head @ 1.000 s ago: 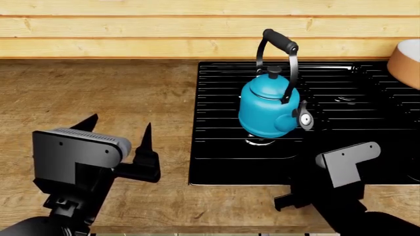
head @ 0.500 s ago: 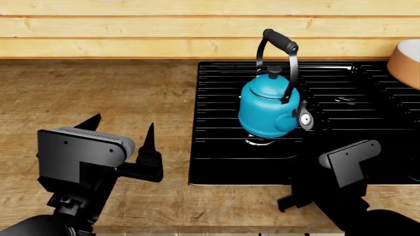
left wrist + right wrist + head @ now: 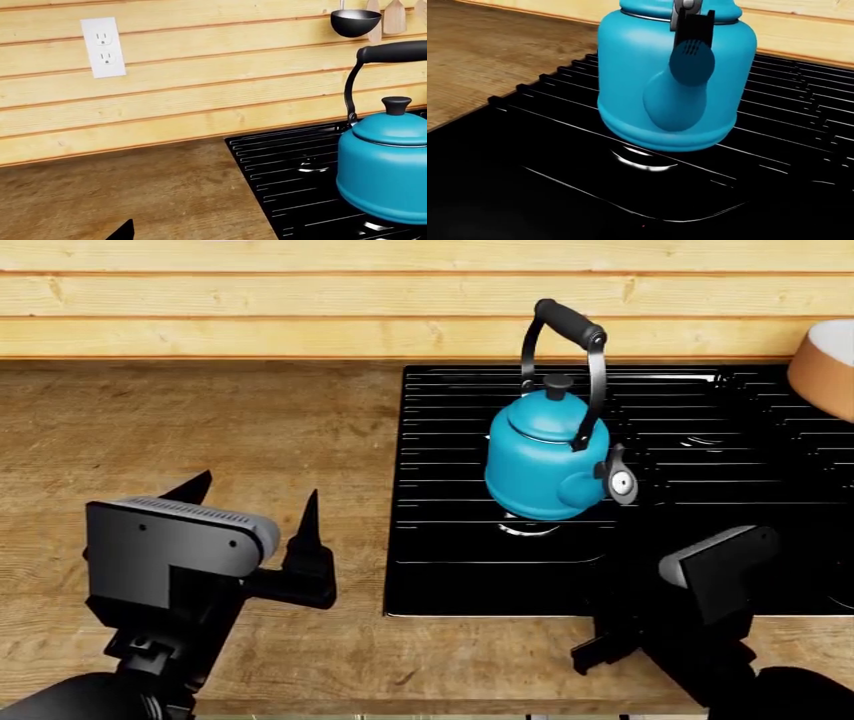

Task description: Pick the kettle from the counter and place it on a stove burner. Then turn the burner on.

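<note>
Kettle (image 3: 547, 465) stands on stove burner (image 3: 454, 530), placement done; ignition remains. Left gripper (image 3: 254, 515), at 8 o'clock, jaws spread; right gripper (image 3: 601, 650) jaws indiscernible.

I'm looking down on the counter (image 3: 200, 430), a brown wood-grain slab running back to a pale plank wall. Set into it, from roughly one to four o'clock in my head view, is the glossy black cooktop (image 3: 454, 570). The kettle (image 3: 545, 462) stands upright on a stove burner (image 3: 441, 495) (its ridged grate bars), and a tan pan (image 3: 825, 365) sits at two o'clock.
</note>
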You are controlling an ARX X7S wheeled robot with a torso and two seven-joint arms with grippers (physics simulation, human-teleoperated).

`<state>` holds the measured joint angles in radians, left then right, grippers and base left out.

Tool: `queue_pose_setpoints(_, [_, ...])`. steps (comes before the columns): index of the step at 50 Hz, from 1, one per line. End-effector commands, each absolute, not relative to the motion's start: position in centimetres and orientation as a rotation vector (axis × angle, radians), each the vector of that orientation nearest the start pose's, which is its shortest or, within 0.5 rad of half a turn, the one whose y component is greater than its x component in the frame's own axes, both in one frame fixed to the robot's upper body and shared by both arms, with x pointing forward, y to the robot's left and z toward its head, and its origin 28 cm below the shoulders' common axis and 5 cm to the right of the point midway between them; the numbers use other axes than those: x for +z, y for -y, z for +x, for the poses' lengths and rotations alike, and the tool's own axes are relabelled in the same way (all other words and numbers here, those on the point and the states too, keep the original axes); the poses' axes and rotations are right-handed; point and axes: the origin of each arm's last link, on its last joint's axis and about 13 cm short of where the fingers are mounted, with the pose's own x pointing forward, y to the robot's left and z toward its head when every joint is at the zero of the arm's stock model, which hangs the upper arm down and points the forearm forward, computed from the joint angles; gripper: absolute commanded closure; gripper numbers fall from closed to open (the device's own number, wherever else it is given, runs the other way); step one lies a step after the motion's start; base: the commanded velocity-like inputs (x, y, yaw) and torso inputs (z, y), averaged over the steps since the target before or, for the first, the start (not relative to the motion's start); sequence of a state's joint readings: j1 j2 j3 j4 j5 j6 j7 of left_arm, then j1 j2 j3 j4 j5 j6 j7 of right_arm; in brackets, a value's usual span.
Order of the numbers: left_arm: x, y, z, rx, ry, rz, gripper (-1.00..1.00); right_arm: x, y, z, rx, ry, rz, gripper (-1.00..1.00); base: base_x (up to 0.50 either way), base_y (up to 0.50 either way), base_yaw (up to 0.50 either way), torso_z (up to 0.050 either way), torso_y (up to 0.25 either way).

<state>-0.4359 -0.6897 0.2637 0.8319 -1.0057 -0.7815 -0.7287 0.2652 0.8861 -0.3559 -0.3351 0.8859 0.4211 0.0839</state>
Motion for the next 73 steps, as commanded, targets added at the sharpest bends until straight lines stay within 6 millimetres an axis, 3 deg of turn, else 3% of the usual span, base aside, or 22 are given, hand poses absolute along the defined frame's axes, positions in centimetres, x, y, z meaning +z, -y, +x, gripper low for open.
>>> queue_pose_setpoints(1, [19.1, -21.9, 19.1, -0.149, 0.076, 0.092, -1.00, 5.6, 17.6, 18.7, 0.644, -0.632, -0.104, 1.00, 0.00, 0.00, 0.01, 0.000, 0.000])
queue_pose_setpoints(11, [19.0, -22.1, 18.9, -0.144, 0.077, 0.090, -1.00, 5.9, 17.8, 18.8, 0.617, -0.626, -0.125, 1.00, 0.00, 0.00, 0.01, 0.000, 0.000])
queue_pose_setpoints(12, [19.0, -22.1, 19.0, -0.144, 0.078, 0.089, -1.00, 6.0, 17.8, 18.8, 0.613, -0.619, -0.126, -1.00, 0.00, 0.00, 0.01, 0.000, 0.000])
queue_pose_setpoints(33, [19.0, -22.2, 19.0, -0.142, 0.082, 0.077, -1.00, 11.6, 18.5, 15.2, 0.555, -0.414, -0.177, -1.00, 0.00, 0.00, 0.00, 0.000, 0.000])
queue_pose_setpoints(52, [18.9, -22.3, 18.9, -0.141, 0.088, 0.068, -1.00, 18.0, 18.4, 11.4, 0.509, -0.140, -0.245, -1.00, 0.00, 0.00, 0.00, 0.000, 0.000])
queue_pose_setpoints(65, [18.7, -22.4, 18.8, -0.139, 0.088, 0.064, -1.00, 20.2, 18.8, 9.9, 0.473, -0.029, -0.264, -1.00, 0.00, 0.00, 0.00, 0.000, 0.000])
queue_pose_setpoints(73, [18.7, -22.5, 18.8, -0.135, 0.092, 0.062, -1.00, 21.1, 20.3, 9.3, 0.421, 0.038, -0.265, -1.00, 0.00, 0.00, 0.00, 0.000, 0.000])
